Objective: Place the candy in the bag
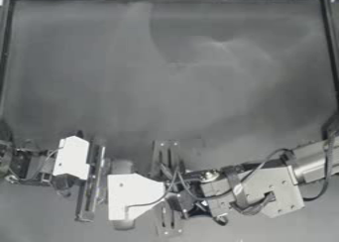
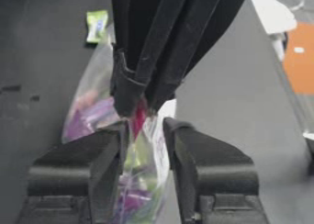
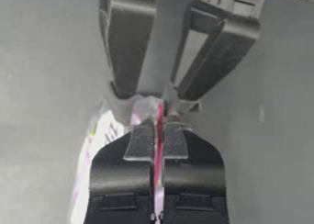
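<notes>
Both your arms meet low on the desk (image 1: 165, 62), near its front edge, left arm in from the left, right arm from the right. In the top view the wrists hide the bag and both tools; only the wrist views show the grip.

Left wrist view: the bag (image 2: 92, 113) hangs between your left tool (image 2: 147, 126) and the right tool (image 2: 144, 97) facing it from beyond. Your left jaws stand apart, with the bag's plastic running down between them; the film lies against one jaw's inner face, but you are not clamped on it. Pink, purple and green contents show through the clear film. The red seal strip (image 2: 138, 120) sits right at the tip of the right tool, which looks pinched on it.

Right wrist view: your right tool (image 3: 158, 126) has its jaws nearly together, with the seal strip (image 3: 159, 140) running straight down the narrow slot between them, clamped on the bag's (image 3: 92, 149) top edge. The left tool (image 3: 160, 92) stands just beyond, jaws spread.

The candy (image 2: 96, 25) lies on the desk beyond the bag, outside it, apart from both tools. Pale yellow-green wrapper, twisted ends.
</notes>
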